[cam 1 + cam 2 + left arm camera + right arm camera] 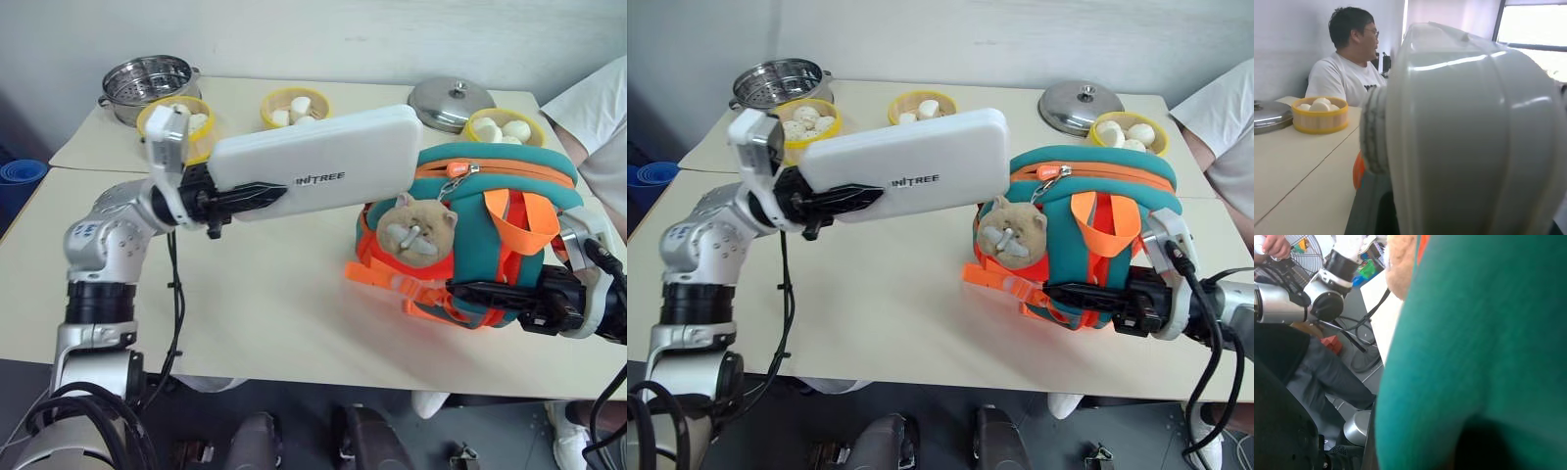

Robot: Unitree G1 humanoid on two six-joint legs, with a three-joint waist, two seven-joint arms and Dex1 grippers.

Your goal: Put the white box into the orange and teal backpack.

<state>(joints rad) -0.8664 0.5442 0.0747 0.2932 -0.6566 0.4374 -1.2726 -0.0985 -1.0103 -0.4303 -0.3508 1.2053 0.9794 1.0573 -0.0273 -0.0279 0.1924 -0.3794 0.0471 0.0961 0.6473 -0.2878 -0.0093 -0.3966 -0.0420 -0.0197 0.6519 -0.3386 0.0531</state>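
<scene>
My left gripper (pixel 257 195) is shut on the left end of the white box (pixel 323 162) and holds it in the air, long side nearly level, lettering facing me. The box's right end reaches the top left corner of the orange and teal backpack (pixel 490 196), which stands on the table with its tan cat charm (pixel 419 230) hanging in front. At the backpack's lower front edge my right gripper (pixel 468 291) is shut on the fabric. In the wrist views the box (pixel 1464 137) and the teal fabric (pixel 1484 333) loom close.
Along the table's far side stand a steel steamer pot (pixel 149 86), three yellow baskets of white buns (pixel 186 117) (pixel 294 106) (pixel 505 127) and a steel lid (pixel 451 101). A person in a white shirt (pixel 598 108) sits at the far right corner.
</scene>
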